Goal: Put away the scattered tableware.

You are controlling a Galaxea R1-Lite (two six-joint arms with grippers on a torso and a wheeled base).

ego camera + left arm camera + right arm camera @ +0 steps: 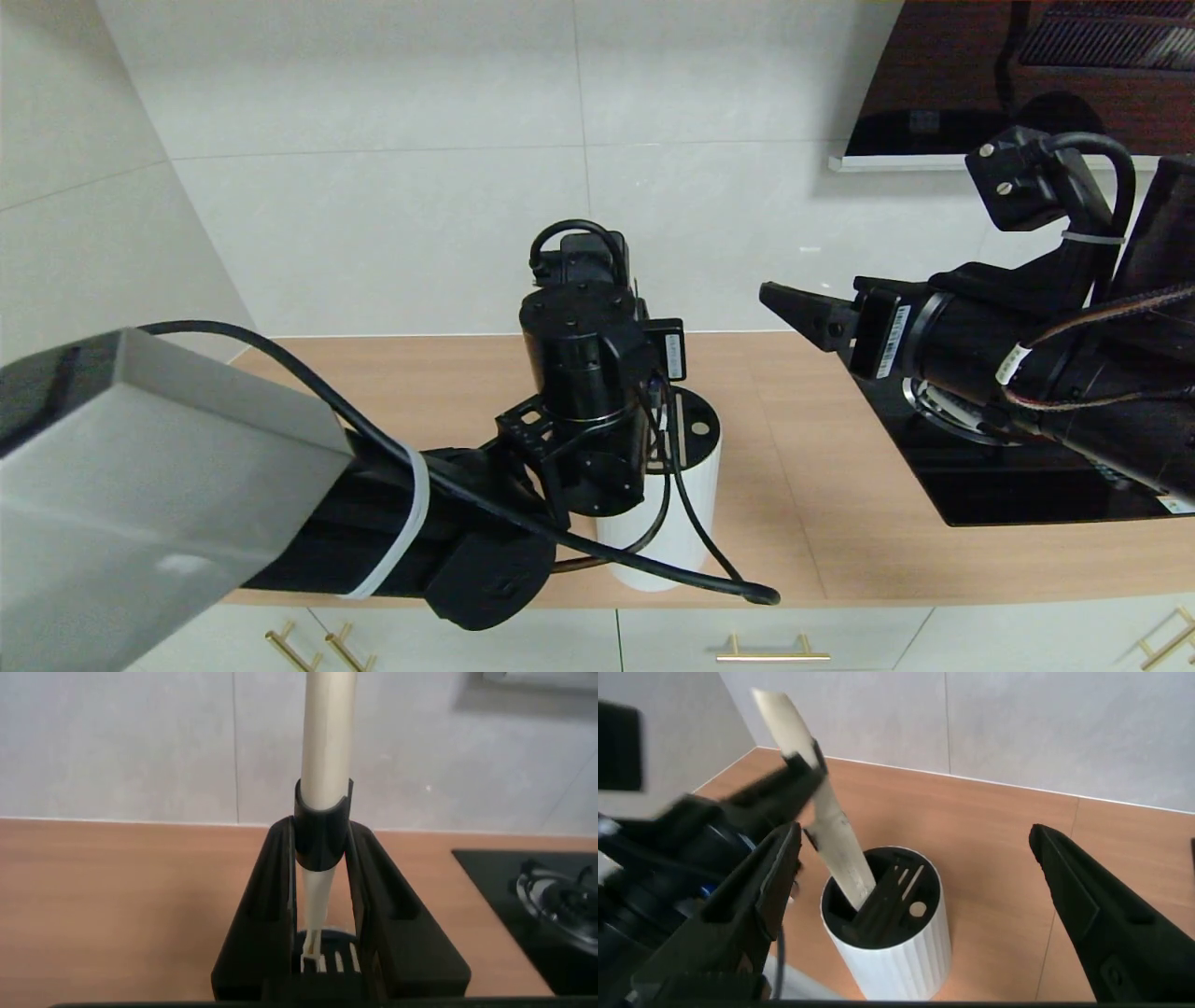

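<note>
A white ribbed utensil holder point(663, 523) point(887, 943) with a black slotted top stands near the front edge of the wooden counter point(420, 383). My left gripper point(322, 840) point(785, 784) is directly above it, shut on a utensil with a cream handle point(327, 737) point(831, 831) and a black collar. The utensil stands tilted, its lower end down inside the holder's top. In the head view the left arm's wrist point(579, 373) covers that grasp. My right gripper point(794, 313) point(912, 833) hangs open above the counter to the holder's right, holding nothing.
A black cooktop point(980, 476) with a gas burner point(561, 896) lies on the counter to the right. A dark range hood point(1027, 75) hangs above it. A tiled wall backs the counter. Drawers with gold handles point(770, 653) sit below the front edge.
</note>
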